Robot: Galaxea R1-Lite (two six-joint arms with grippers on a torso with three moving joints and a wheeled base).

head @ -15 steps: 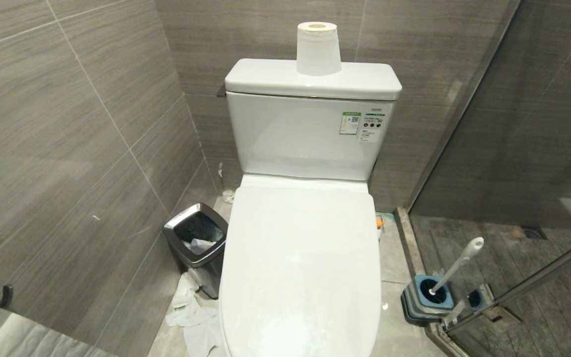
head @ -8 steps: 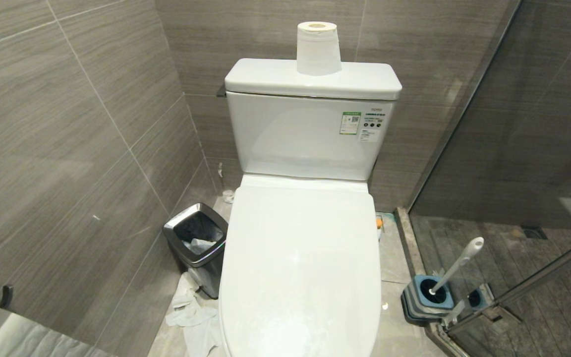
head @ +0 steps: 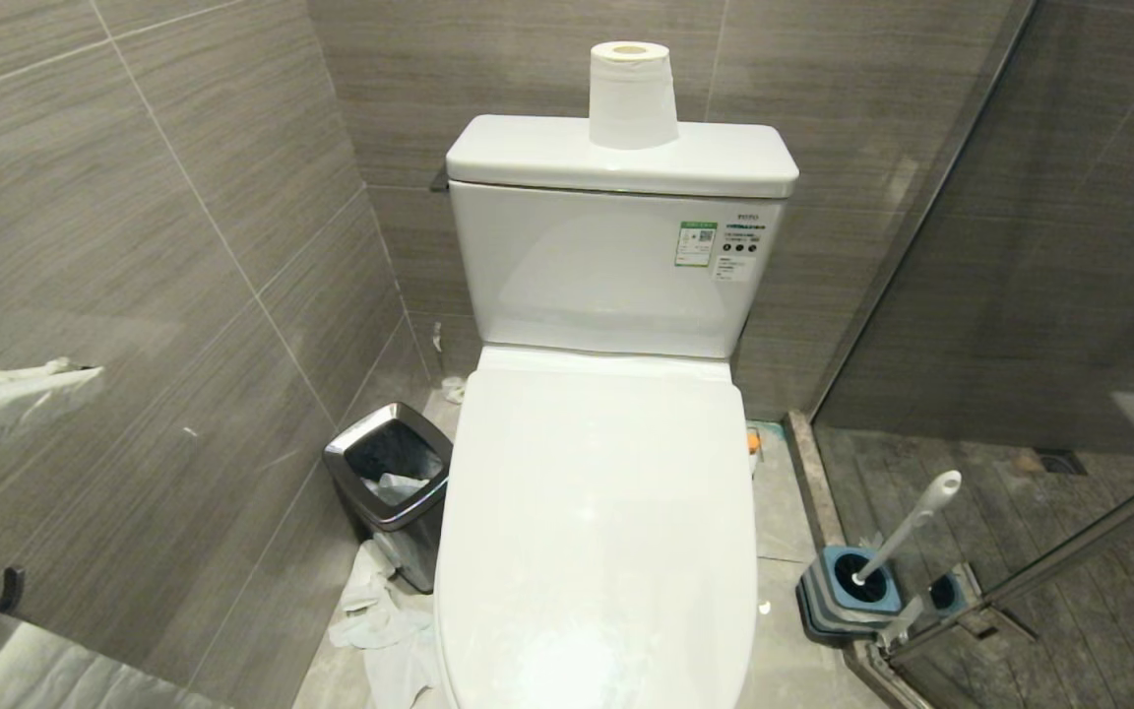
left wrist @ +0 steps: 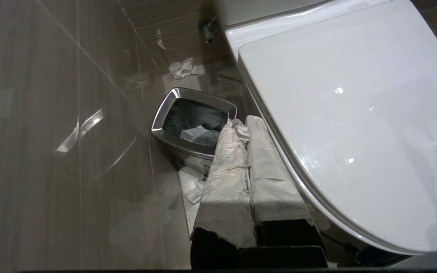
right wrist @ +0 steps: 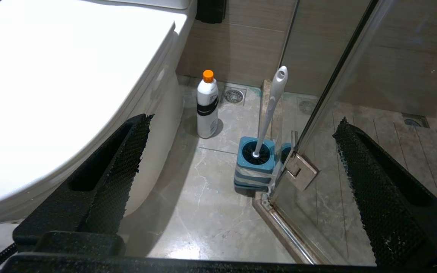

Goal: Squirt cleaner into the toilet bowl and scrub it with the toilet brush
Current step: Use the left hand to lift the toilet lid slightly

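The toilet bowl (head: pixel 597 512) is white and glossy, and its lid is down, so the basin is hidden. The toilet brush (head: pixel 907 532) leans in its square blue holder (head: pixel 848 591) on the floor to the right, by the glass door; its white handle (right wrist: pixel 271 106) rises from the holder (right wrist: pixel 254 163). The cleaner stands on the floor between the toilet and the brush. My left gripper (head: pixel 85 376) hangs at the far left, shut and empty, its paper-wrapped fingers (left wrist: pixel 226 167) beside the lid's edge (left wrist: pixel 355 113). My right gripper (right wrist: pixel 244 120) stands wide open above the floor, short of the brush.
A white bottle with an orange cap (right wrist: pixel 207 104) stands between toilet and brush holder. A chrome-rimmed bin (head: pixel 392 473) sits left of the toilet, crumpled tissue (head: pixel 385 620) before it. A paper roll (head: pixel 632 94) tops the tank. The glass shower door (head: pixel 1020 295) and tiled wall close both sides.
My left gripper has risen into the head view at the left edge. Toilet, brush and bin have not moved.
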